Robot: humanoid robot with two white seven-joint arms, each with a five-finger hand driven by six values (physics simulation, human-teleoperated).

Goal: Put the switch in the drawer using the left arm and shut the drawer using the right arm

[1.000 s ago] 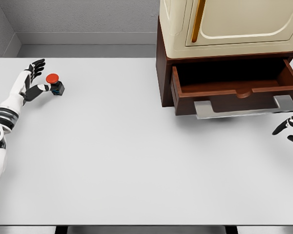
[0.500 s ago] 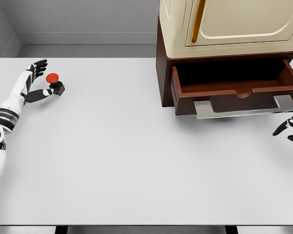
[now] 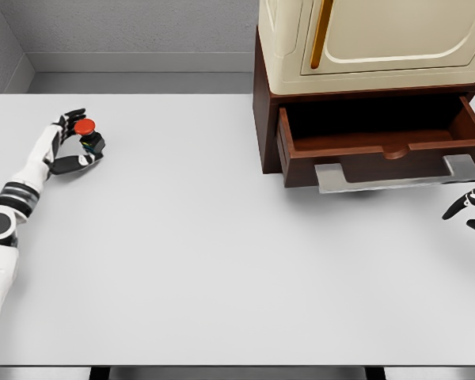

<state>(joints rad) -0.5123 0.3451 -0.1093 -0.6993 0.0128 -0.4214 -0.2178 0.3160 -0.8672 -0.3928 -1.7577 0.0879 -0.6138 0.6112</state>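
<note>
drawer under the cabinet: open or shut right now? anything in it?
Open. The dark brown wooden drawer is pulled out from the cabinet, silver handle forward, and its visible interior is empty. The red-capped switch sits at the left hand.

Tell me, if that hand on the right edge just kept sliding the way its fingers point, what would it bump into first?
Probably nothing nearby. The right hand rests with fingers spread, pointing left and slightly down, with only bare table just ahead. Height is hard to judge here, but it would likely pass clear of the drawer's grey handle.
</note>
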